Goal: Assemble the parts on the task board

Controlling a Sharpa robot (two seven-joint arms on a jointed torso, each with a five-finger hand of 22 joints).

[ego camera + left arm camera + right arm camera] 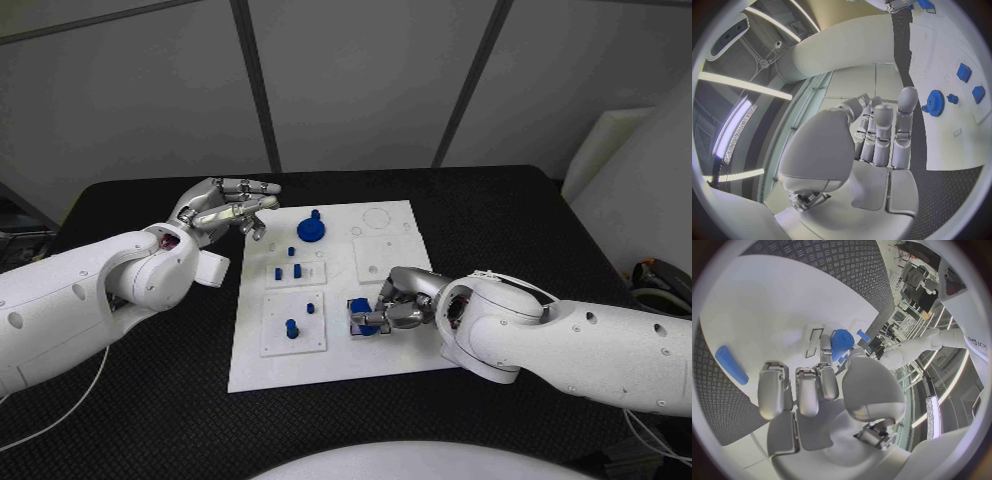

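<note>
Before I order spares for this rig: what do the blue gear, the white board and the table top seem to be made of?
Blue gear: likely moulded or printed plastic, matte, uniform blue. Task board: looks like white plastic or painted sheet, smooth, faint sheen; I can't tell which. Table: black textured mat, with a fine tread pattern showing in the right wrist view.

A matt, smooth white plastic look is shown by the task board (378, 355). The table (144, 400) is covered in a black, finely textured matt surface, seen as a raised tread pattern in the right wrist view. The blue parts, such as the gear (312, 229), appear as smooth matt plastic. A satin silver, metallic finish is seen on the left hand (224, 208) and right hand (392, 300). The arm shells (577, 340) look like glossy white plastic.
</note>
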